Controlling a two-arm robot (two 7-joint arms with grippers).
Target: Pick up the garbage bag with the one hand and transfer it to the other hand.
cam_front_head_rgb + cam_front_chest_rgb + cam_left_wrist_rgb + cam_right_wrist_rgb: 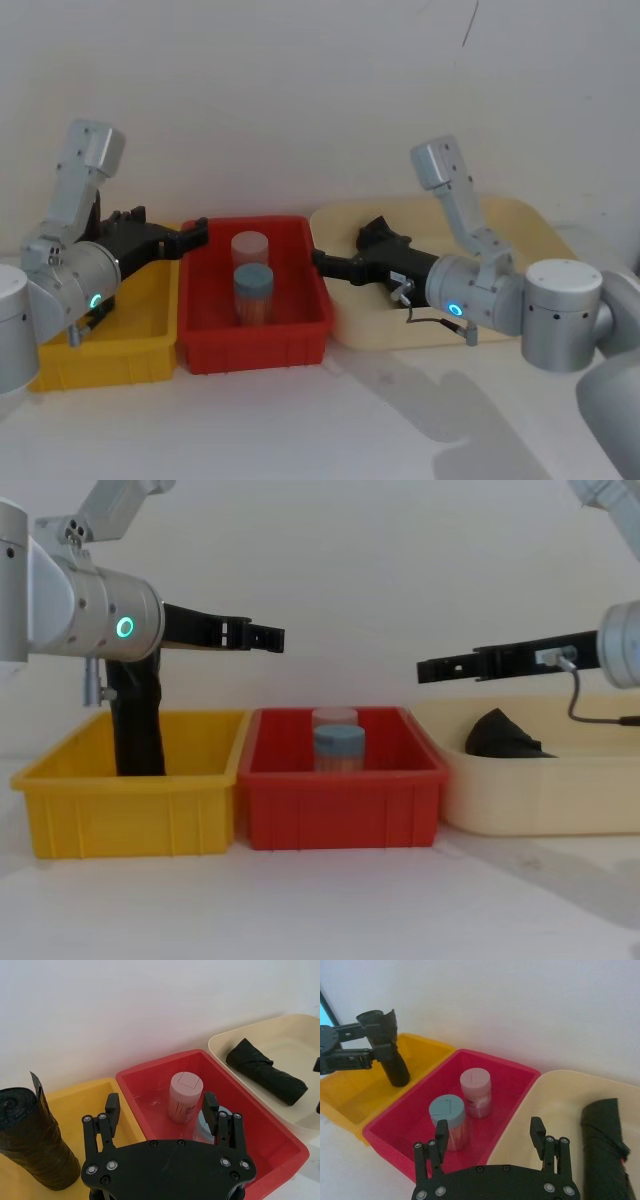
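Observation:
The garbage bag [265,1071] [605,1145] [500,735], a crinkled matte black lump, lies in the cream tray [520,215]. My right gripper [322,260] [489,1127] [428,668] hangs open and empty above the tray's left rim, pointing toward the red bin, with the bag beside and behind it. My left gripper [195,235] [161,1102] [270,637], on the green-ringed arm, is open and empty, held high over the seam between the yellow bin and the red bin. The two grippers point at each other across the red bin.
A slimmer black roll [35,1140] [135,725] stands upright in the yellow bin [130,340], beside the left wrist. The red bin [255,345] holds two jars, one pink-lidded [250,245] and one blue-lidded [253,285]. A white wall runs close behind.

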